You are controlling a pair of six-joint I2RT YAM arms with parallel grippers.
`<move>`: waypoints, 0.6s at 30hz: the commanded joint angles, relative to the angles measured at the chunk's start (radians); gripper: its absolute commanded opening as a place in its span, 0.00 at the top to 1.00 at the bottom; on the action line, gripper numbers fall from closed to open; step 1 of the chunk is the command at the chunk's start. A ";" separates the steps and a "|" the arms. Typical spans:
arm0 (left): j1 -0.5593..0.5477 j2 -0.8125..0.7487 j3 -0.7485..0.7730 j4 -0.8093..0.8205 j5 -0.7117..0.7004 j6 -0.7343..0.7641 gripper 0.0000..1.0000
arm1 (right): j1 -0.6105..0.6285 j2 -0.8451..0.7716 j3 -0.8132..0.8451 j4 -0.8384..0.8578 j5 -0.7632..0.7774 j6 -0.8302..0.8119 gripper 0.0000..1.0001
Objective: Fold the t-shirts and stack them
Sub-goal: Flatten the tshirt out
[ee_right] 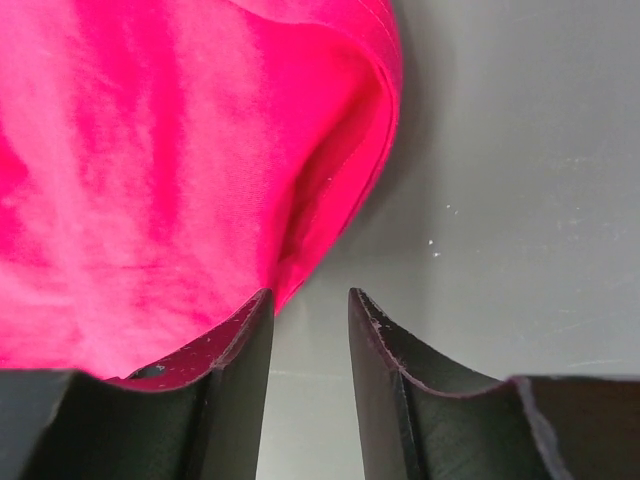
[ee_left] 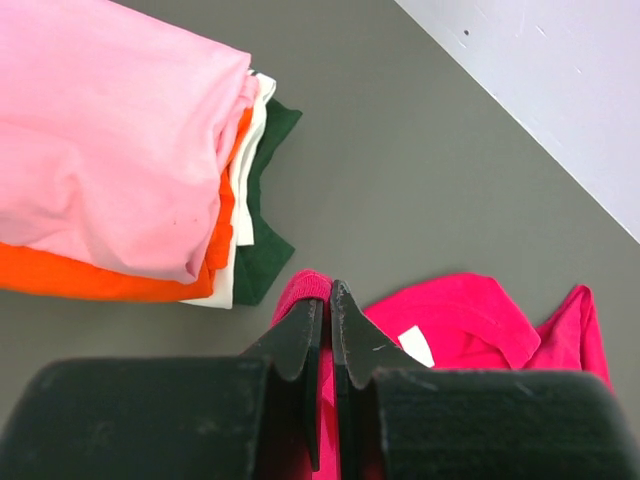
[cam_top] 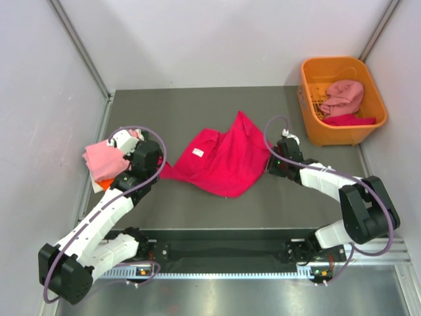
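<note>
— Grey tabletop (cam_top: 197, 210), and one crimson shirt (cam_top: 223, 158) lying crumpled between the two grippers. Which step is this?
— Spreading it flat, I judge, before any fold. The left gripper (ee_left: 328, 300) is pinched tight on a corner of it, and the folded stack (ee_left: 130, 150) lies just ahead to its left.
— And the right gripper (ee_right: 310, 300)?
— Its jaws stand a narrow gap apart with nothing between them. The hem lies against one finger. It should slide over that hem and close, then both pull outward.
</note>
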 commanded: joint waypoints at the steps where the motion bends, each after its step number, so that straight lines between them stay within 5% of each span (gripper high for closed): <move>1: 0.006 -0.019 -0.005 0.039 -0.051 0.006 1.00 | -0.007 0.045 0.026 0.051 -0.012 -0.001 0.64; 11: 0.006 -0.022 0.001 0.033 -0.047 0.006 1.00 | -0.007 0.137 0.064 0.078 -0.045 0.004 0.66; 14: 0.006 -0.019 0.004 0.036 -0.051 0.006 1.00 | -0.007 0.148 0.067 0.078 -0.055 0.006 0.86; 15: 0.006 -0.013 0.005 0.033 -0.050 0.008 1.00 | -0.007 0.145 0.065 0.078 -0.050 0.006 1.00; 18: 0.007 -0.004 0.016 0.027 -0.048 0.006 1.00 | -0.007 0.099 0.061 0.046 -0.026 -0.011 1.00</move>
